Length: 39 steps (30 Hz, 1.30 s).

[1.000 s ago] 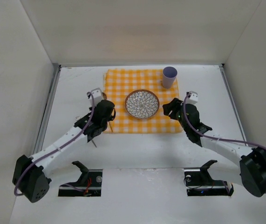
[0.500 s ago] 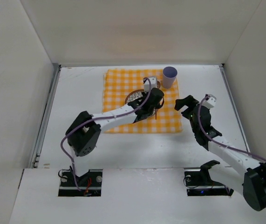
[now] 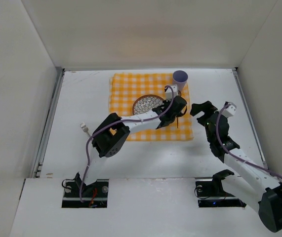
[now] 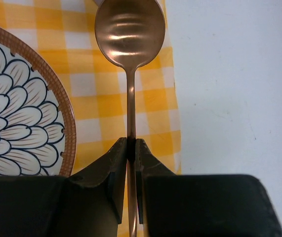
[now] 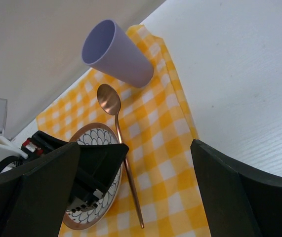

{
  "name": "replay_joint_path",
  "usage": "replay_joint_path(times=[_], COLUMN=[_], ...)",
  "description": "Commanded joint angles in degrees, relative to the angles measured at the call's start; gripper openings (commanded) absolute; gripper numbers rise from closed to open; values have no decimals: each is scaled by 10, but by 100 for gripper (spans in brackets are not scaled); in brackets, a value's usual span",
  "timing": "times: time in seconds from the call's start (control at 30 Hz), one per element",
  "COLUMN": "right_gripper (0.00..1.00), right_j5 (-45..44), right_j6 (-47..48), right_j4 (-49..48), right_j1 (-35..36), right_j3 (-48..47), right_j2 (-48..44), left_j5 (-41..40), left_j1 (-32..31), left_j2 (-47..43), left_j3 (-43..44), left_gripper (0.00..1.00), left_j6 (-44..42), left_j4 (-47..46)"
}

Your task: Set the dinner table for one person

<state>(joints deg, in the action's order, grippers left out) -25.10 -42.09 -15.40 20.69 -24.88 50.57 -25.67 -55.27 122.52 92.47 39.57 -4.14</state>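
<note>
**Spoon carried across to the plate's right side**

Since a second ago the left arm has swung from the left of the plate [image 3: 148, 104] clean over to its right. From my wrist view, the left jaws are pinching the thin handle of a copper-coloured spoon [image 4: 130, 34]. The spoon runs alongside the plate's right rim over the yellow checked cloth [image 3: 126, 94], its bowl pointing at the lilac cup [image 3: 180, 80] that stands beyond the plate to the far right. I cannot tell whether the spoon touches the cloth or hangs just above it.

The right jaws have pulled back further right of the plate, past the cloth's edge, and now stand spread wide with nothing between them.

The white desk [image 3: 76, 98] lies under the plate and cloth and reaches out on every side to the walls. Well left of the plate, a small silvery fork [image 3: 84, 128] lies on the bare desk.
</note>
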Motion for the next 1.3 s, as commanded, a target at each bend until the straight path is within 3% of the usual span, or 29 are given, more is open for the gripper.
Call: replay_joint_path(times=[0.0,0.4,0.47,0.57,0.63,0.73,0.87,1.03,1.27], right_gripper=[100,100,83,48,34,18,8,1,4], right_j5=[-8,33,27,34,36,38,49,63,75], right_j6=[-1,-4,2,2,3,1,1,1,13], right_j4=[-10,-30,-32,-32,-27,-26,-22,-29,-52], right_j1=[3,8,8,8,10,10,10,6,6], right_j3=[-4,-8,-4,-5,-10,-8,-8,-2,7], right_j2=[15,38,30,35,37,37,32,24,16], left_j5=[-10,-5,0,3,2,-3,-32,-42,-115], left_j1=[-1,-1,-1,-1,0,-1,-5,-17,-29], left_j2=[2,52,59,61,61,46,8,-77,-313], left_j3=[28,30,34,32,30,15,-18,-71,-270], left_gripper=[5,5,5,7,10,23,38,38,38], left_j6=[33,72,72,72,70,66,58,28,-71], left_j4=[-24,-26,-22,-21,-21,-27,-45,-69,-136])
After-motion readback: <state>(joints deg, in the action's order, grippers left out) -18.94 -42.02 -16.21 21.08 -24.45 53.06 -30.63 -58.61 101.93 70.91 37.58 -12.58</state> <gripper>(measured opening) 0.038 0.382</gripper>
